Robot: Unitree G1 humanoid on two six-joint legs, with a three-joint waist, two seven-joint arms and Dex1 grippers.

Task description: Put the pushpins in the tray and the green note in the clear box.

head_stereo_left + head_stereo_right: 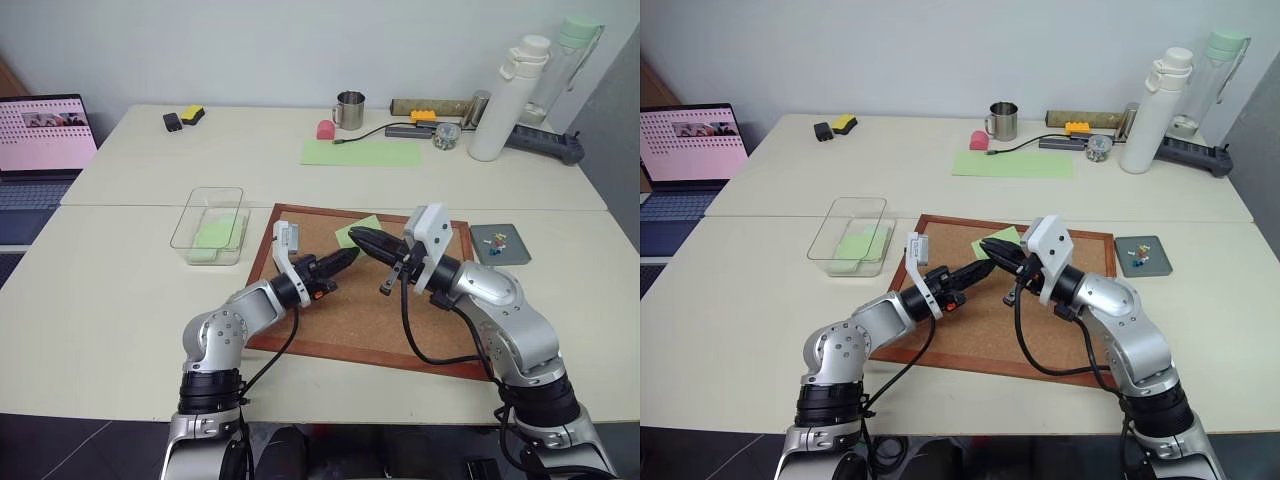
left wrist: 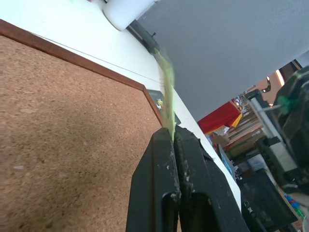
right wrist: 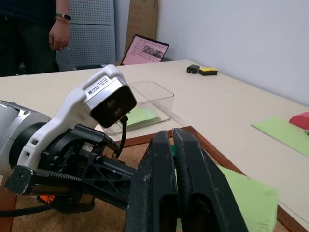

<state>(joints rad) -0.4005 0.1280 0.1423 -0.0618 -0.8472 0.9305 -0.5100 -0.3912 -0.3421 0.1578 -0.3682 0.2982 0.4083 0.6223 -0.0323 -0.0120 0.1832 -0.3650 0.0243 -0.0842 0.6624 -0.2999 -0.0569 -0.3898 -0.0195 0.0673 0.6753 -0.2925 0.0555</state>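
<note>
Two tools are meeting over the cork board (image 1: 330, 320): the left tool (image 1: 350, 256) is clamping shut on the green note's (image 1: 358, 232) edge, while the right tool (image 1: 358, 238) is gripping the same note. Keeping the left pinch firm, the note should be carried toward ten o'clock into the clear box (image 1: 190, 222).

Head stereo pair overlooks cork board (image 1: 330, 300); wrist cams close along tools.

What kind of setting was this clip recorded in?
Probably an office or lab workspace: pale tables pushed together, an open laptop at the left edge, a power strip by the wall, and a cork board in front.
</note>
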